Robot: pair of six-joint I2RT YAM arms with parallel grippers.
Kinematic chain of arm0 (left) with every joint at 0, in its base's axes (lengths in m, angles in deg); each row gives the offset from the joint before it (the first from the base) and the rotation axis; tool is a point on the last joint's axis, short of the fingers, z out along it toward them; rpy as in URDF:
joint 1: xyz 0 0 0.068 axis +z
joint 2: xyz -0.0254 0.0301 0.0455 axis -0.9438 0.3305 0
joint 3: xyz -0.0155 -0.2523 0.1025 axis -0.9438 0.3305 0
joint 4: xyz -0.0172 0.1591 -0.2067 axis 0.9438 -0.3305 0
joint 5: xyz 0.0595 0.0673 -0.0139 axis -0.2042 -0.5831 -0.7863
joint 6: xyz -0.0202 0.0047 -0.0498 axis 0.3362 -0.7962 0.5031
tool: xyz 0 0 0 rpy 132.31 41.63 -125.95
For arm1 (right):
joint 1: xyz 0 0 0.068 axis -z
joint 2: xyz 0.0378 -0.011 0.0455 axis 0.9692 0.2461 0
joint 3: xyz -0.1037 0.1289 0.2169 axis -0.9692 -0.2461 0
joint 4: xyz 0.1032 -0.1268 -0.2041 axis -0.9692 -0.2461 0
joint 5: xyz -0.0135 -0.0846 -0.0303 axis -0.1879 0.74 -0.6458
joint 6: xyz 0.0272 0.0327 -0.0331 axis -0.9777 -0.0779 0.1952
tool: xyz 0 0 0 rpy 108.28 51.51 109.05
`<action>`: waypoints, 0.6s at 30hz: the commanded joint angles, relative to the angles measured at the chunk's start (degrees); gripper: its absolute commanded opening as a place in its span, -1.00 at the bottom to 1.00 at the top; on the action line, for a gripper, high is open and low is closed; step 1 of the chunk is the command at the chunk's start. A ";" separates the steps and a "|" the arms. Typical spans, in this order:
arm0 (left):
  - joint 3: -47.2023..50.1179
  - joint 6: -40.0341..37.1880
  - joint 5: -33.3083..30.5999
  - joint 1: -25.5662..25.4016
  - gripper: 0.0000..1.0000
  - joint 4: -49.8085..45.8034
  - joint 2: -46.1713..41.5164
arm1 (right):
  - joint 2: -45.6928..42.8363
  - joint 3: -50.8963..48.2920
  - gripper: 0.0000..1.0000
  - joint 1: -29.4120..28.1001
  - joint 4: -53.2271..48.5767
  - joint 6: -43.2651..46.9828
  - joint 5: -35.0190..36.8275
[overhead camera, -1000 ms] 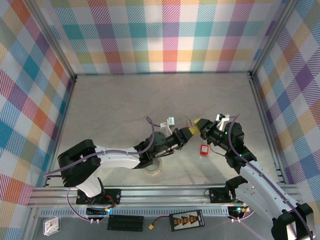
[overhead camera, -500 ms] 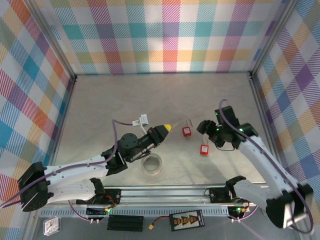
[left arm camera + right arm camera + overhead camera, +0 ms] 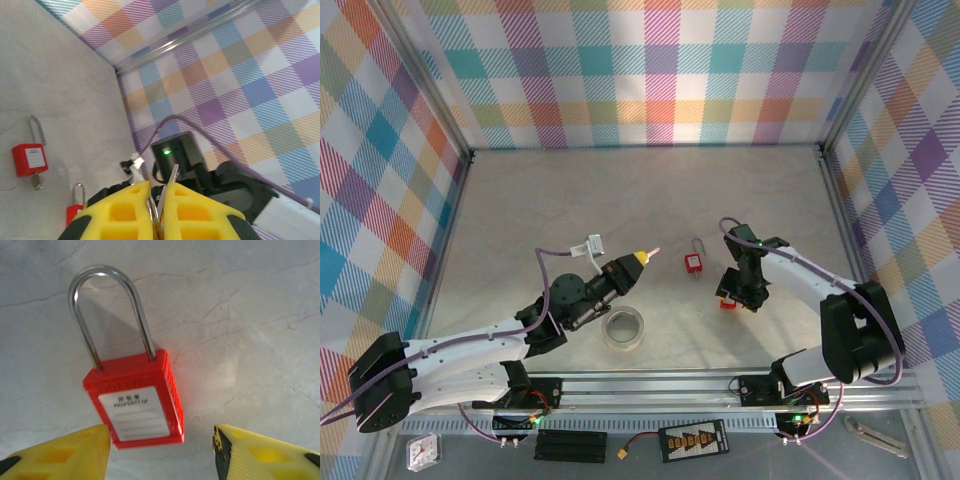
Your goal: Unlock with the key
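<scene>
The left gripper [image 3: 159,196] pinches the key [image 3: 171,176] tight between its jaws, with the tip poking out in front, ready for a keyhole. The right gripper [image 3: 159,439] has its jaws spread wide, and the red padlock [image 3: 136,401] lies flat between them, probably so they can grab and steady it.

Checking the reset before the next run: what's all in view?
padlocks: 2, red; far padlock mid-table, near padlock lying between the right gripper fingers
keys: 2, silver, one in left gripper, one in far padlock
tape roll: 1, clear, near edge, left of centre
table: 1, grey marbled
walls: 3, plaid, around table
black boxes: 2, below the table's near edge
left gripper: yellow fingers, shut on key
right gripper: yellow fingers, open, astride near padlock
</scene>
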 commanded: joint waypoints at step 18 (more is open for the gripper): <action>1.27 -2.00 -1.71 0.54 -1.00 3.94 -2.61 | -2.35 -0.55 0.20 -0.63 7.38 3.36 -2.57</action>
